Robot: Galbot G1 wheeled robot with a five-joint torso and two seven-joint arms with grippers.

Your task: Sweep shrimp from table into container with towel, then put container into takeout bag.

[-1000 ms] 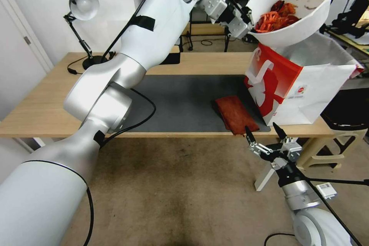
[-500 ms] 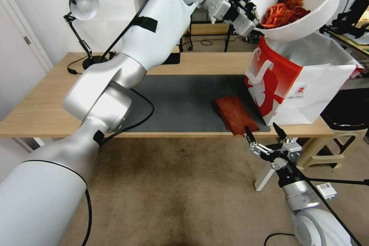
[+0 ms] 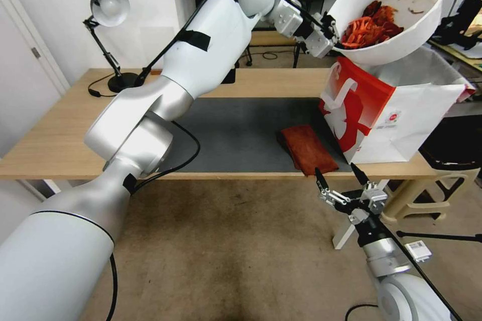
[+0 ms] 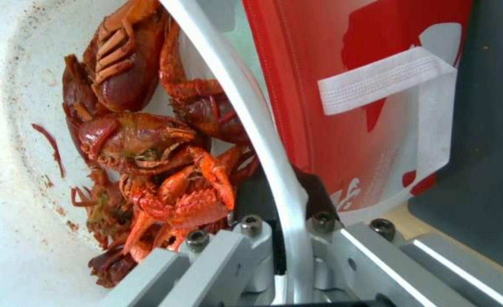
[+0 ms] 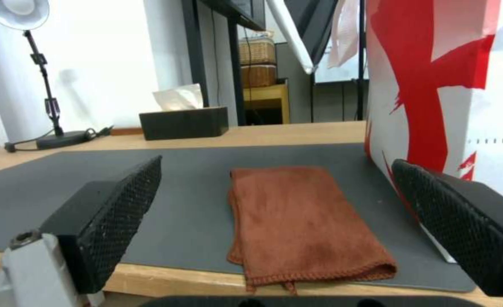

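My left gripper (image 3: 335, 36) is shut on the rim of the white container (image 3: 401, 35), holding it tilted in the air above the open top of the red and white takeout bag (image 3: 386, 110). Red shrimp (image 3: 371, 25) lie heaped in the container (image 4: 18, 204) near the gripped rim, and the left wrist view shows these shrimp (image 4: 149, 149) close up with the bag (image 4: 342, 85) below. The rust-brown towel (image 3: 307, 149) lies folded on the dark mat of the table (image 3: 50, 145), left of the bag. My right gripper (image 3: 340, 176) hangs open just off the table's front edge, facing the towel (image 5: 302, 221).
A desk lamp (image 3: 106, 7) stands at the table's back left. A black tissue box (image 5: 184, 121) sits at the back edge. The dark grey mat (image 3: 236, 130) covers the table's middle. A beige stool (image 3: 427, 190) stands right of the table.
My left arm has carried the container slightly down and left again, over the bag's mouth, after a small rise. My right gripper has shifted a little to the left, still open.
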